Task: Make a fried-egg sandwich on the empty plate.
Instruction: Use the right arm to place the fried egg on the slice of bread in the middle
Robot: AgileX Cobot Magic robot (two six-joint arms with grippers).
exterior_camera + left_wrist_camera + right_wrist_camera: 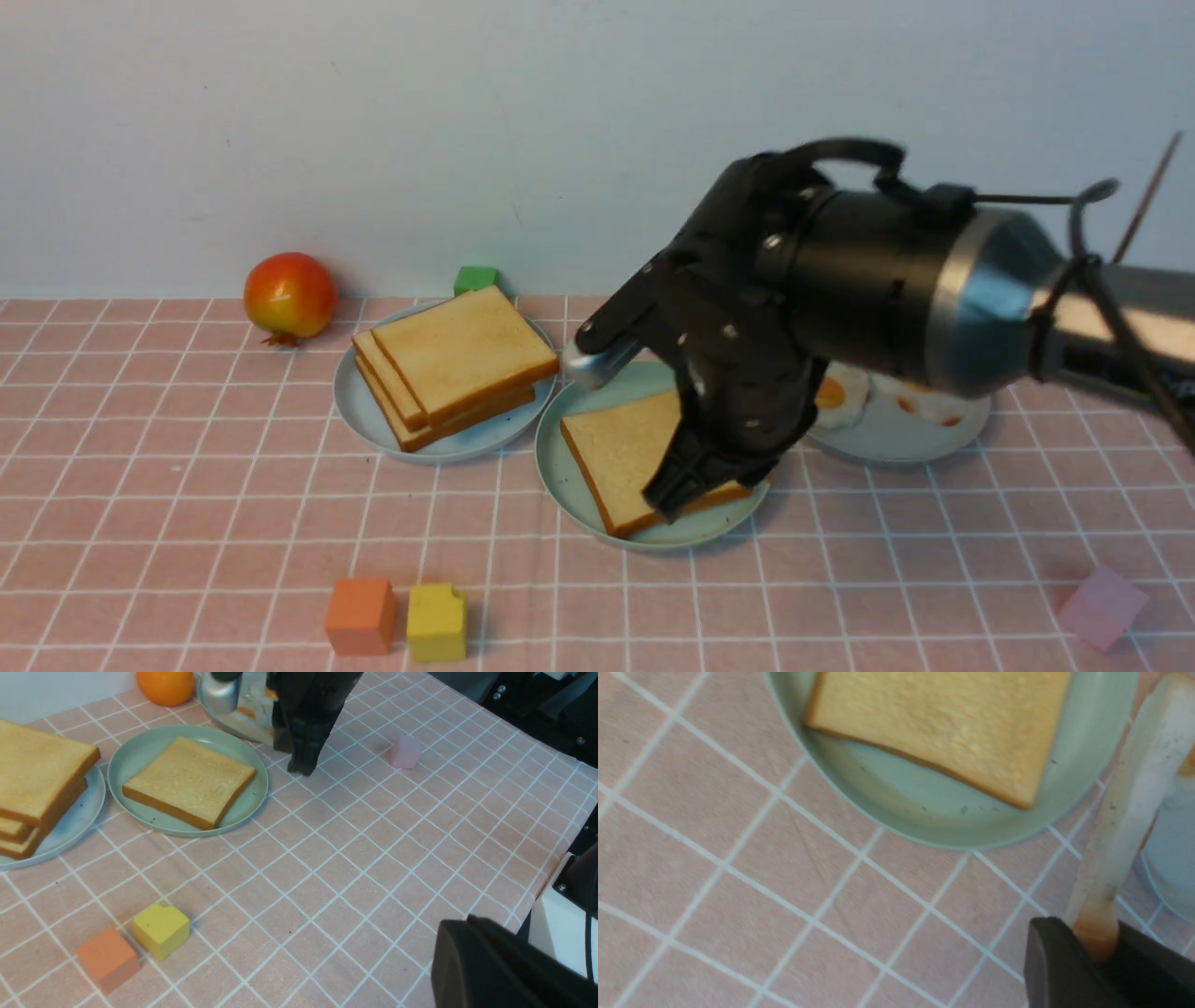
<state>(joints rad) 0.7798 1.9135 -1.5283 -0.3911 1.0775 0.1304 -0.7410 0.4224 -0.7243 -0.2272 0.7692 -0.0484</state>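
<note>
The mint-green empty plate (558,478) sits mid-table and carries one toast slice (618,455). My right gripper (679,499) hovers over that plate's right side, shut on a fried egg. In the right wrist view the fried egg (1134,798) hangs edge-on, white with an orange-brown rim pinched in the right gripper (1094,939), beside the plate (859,779) and its toast (943,723). My left gripper (455,925) is shut on nothing, high over the cloth near the table's front edge; the front view does not show it.
A grey-blue plate (359,413) on the left holds a stack of toast (462,359). Another grey-blue plate (901,439) on the right holds fried eggs (836,392). A pomegranate (289,294), green cube (476,278), orange cube (359,616), yellow cube (436,623) and pink cube (1102,607) lie around.
</note>
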